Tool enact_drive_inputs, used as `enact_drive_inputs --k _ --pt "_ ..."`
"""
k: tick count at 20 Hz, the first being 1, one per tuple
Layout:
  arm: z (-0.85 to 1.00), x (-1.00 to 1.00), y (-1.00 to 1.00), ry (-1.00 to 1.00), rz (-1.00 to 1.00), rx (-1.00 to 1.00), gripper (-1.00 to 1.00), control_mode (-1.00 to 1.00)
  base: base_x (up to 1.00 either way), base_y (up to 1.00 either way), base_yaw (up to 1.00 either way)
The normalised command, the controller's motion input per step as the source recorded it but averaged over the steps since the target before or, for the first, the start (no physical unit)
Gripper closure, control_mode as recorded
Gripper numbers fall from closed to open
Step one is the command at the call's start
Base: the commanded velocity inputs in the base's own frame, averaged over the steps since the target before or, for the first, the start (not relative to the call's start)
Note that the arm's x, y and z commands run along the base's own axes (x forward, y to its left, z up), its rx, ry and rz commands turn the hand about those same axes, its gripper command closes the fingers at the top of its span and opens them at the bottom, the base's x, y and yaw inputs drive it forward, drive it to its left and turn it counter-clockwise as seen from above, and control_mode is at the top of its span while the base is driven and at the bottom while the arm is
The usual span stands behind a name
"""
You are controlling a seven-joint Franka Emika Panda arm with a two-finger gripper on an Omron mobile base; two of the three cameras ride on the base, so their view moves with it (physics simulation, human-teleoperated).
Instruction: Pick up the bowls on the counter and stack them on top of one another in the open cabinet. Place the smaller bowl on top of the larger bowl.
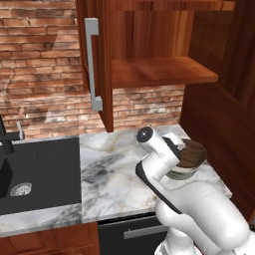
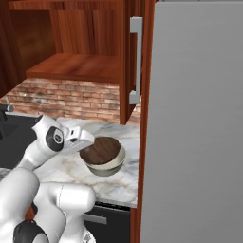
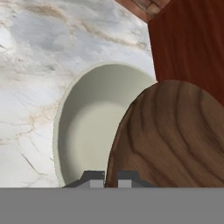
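Note:
My gripper (image 3: 109,178) is shut on the rim of the smaller bowl (image 3: 170,135), a dark brown, wood-grained one. That bowl hangs tilted just over the larger bowl (image 3: 89,127), which is pale and stands on the counter (image 3: 30,87). From the base, the smaller bowl (image 1: 192,153) (image 2: 100,150) covers most of the larger bowl (image 1: 180,174) (image 2: 108,167), near the counter's (image 1: 114,169) right end. Whether the two bowls touch I cannot tell. Above them the cabinet (image 1: 159,72) (image 2: 76,66) stands open with a bare shelf.
The cabinet door (image 1: 94,64) with its grey bar handle juts out left of the shelf. A black sink (image 1: 40,169) and faucet (image 1: 7,134) lie at the left. A dark wood side wall (image 1: 214,124) and a tall grey panel (image 2: 194,118) close the right.

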Motion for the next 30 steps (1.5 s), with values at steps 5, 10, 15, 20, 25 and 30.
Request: enact_drive_inputs --k 5,10,15,20,25,30 --pt "-0.18 0.02 0.0 0.06 0.04 0.02 1.0 -1.0 0.0 0.0 0.0" --pt "-0.2 0.0 0.0 0.03 0.04 0.02 1.0 -1.0 0.0 0.0 0.0" --pt "-0.18 0.01 0.0 0.01 0.04 0.01 1.0 -1.0 0.0 0.0 0.0" --pt "-0.09 0.03 0.0 0.0 0.05 0.07 1.0 -1.0 0.0 0.0 0.0" --pt "-0.03 0.0 -0.07 0.0 0.05 0.09 1.0 -1.0 0.0 0.0 0.0" --pt "0.0 0.0 -0.01 0.0 0.03 0.07 -1.0 -1.0 0.0 0.0 0.0"
